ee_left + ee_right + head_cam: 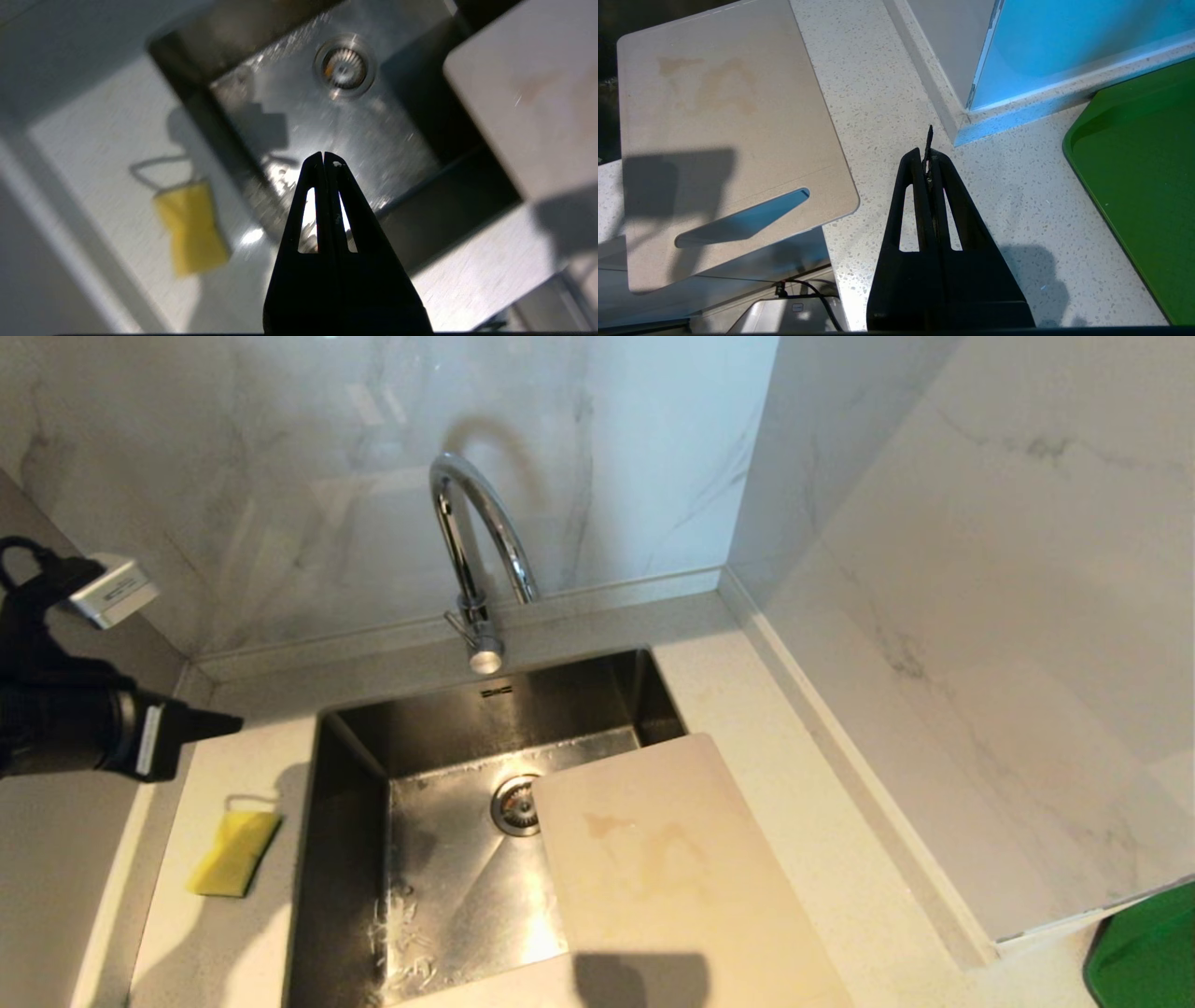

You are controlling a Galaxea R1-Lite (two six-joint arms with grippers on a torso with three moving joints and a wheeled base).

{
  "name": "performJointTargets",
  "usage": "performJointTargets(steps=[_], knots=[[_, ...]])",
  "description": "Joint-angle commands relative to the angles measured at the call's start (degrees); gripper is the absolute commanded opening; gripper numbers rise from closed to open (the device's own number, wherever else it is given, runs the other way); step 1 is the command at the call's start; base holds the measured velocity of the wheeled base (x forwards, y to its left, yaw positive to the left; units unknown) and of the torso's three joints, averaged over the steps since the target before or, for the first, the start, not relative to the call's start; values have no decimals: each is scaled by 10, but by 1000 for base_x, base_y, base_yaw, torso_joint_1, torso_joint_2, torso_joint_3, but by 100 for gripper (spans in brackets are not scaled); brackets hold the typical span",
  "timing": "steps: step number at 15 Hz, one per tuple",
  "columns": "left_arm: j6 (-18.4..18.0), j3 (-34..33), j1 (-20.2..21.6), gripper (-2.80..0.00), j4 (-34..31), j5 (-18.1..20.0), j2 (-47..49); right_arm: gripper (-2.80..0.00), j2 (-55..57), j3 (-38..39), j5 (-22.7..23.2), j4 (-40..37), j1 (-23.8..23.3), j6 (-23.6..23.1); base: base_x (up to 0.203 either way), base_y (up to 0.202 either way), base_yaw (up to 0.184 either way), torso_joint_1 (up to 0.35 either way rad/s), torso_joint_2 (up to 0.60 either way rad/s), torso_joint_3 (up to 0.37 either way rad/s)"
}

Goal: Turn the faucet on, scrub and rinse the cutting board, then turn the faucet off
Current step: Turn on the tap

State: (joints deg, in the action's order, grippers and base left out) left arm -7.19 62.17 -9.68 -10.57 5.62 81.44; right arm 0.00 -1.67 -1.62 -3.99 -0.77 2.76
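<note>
Marble-walled sink counter [728, 709]: clenched left end effector [219, 721] at 9 o'clock heads for faucet [476, 560] lever at 12 o'clock; right end effector [928, 154] clenched.

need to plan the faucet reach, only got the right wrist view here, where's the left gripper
Observer: The left gripper is shut, raised over the counter left of the sink.
Operator: anything lying under it
Observer: A yellow sponge lies on the counter left of the sink, nearer the robot than the gripper.
Operator: is water running
Observer: No stream shows from the faucet; its spout ends over the sink's back edge.
Operator: board in the basin?
Observer: The cutting board covers the sink's right side, its far corner beside the drain.
</note>
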Motion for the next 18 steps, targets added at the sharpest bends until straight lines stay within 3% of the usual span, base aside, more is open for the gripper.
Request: performJointTargets(steps=[1,5,14,18], knots=[[64,98,-34,-280,-7,-7,126,-280,0,0,0,0,0,0,0,0,0,0,0,0],[99,167,-45,-280,-9,12,208,-280,0,0,0,0,0,0,0,0,0,0,0,0],[180,349,-49,-280,-3,6,348,-280,0,0,0,-1,0,0,0,0,0,0,0,0],[189,422,-49,-280,29,-45,407,-280,0,0,0,-1,0,0,0,0,0,0,0,0]])
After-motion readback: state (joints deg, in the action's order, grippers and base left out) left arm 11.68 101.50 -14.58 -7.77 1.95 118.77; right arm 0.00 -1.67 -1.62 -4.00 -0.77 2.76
